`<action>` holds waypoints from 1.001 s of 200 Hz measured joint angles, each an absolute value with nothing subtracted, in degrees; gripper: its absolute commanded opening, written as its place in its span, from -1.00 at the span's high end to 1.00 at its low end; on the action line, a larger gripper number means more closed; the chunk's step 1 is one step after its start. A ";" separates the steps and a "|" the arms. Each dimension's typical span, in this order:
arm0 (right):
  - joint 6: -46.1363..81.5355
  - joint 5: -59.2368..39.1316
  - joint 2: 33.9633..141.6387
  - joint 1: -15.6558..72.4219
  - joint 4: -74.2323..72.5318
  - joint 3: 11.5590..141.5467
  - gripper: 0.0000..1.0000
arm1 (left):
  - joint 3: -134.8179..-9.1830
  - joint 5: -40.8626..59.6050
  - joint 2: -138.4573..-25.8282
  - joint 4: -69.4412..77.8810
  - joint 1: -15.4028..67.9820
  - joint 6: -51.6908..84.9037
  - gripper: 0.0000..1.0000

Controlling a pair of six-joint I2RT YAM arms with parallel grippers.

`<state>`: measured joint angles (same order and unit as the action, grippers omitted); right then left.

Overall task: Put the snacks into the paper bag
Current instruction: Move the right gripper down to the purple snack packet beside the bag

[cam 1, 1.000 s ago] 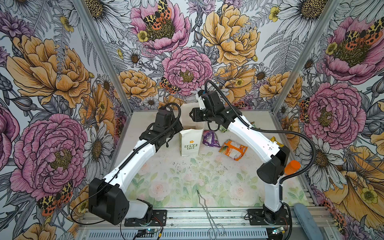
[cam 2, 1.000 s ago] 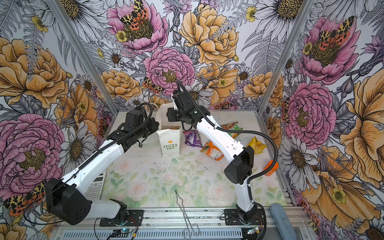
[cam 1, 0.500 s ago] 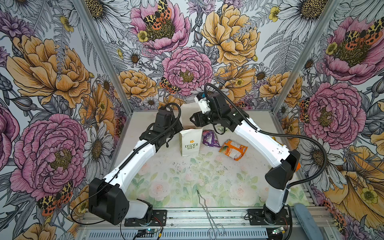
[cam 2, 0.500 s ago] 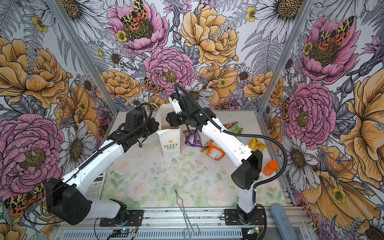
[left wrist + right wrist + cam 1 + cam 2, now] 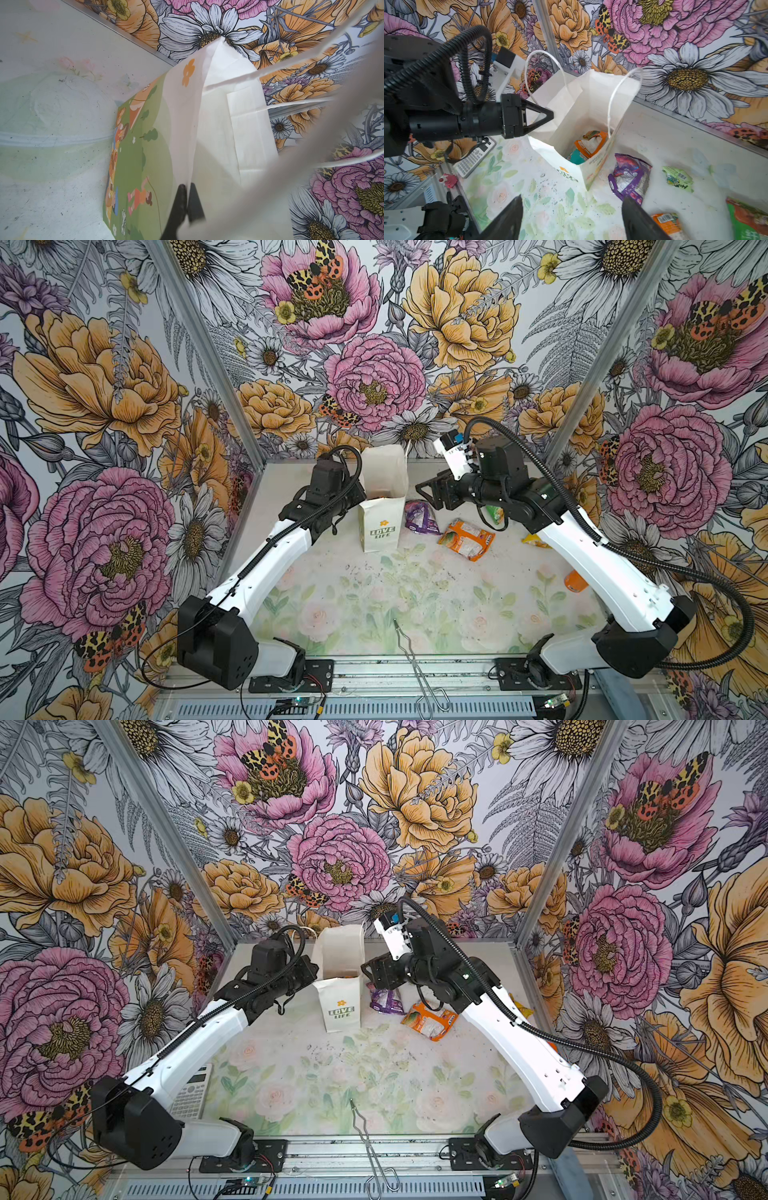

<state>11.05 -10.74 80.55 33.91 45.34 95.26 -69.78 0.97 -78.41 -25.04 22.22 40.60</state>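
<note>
Floral bench: paper bag holds two snacks, five lie outside. Left end effector pinches its rim; right end effector gapes empty.

Open paper bag with packets in it and beside it

The paper bag stands with its mouth open and its string handles up; an orange-and-white packet and a teal packet lie inside. The left gripper has its closed tip at the bag's left rim. The right gripper hangs on the bag's right side, jaws wide apart and empty. On the table, right of the bag, lie a purple packet just beside it, a small green packet, an orange packet and a green-and-orange packet. A calculator lies far left.
</note>
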 measured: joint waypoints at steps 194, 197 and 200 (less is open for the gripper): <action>20.14 -13.52 103.98 20.10 44.66 89.12 -1.00 | -68.55 1.10 -77.28 -24.97 21.87 40.60 1.00; 20.16 -13.76 104.38 20.10 44.71 89.12 -1.00 | -68.55 1.10 -77.25 -24.97 21.85 40.60 1.00; 20.23 -14.15 104.86 20.10 44.91 89.30 -1.00 | -68.55 1.10 -77.25 -24.97 21.85 40.60 1.00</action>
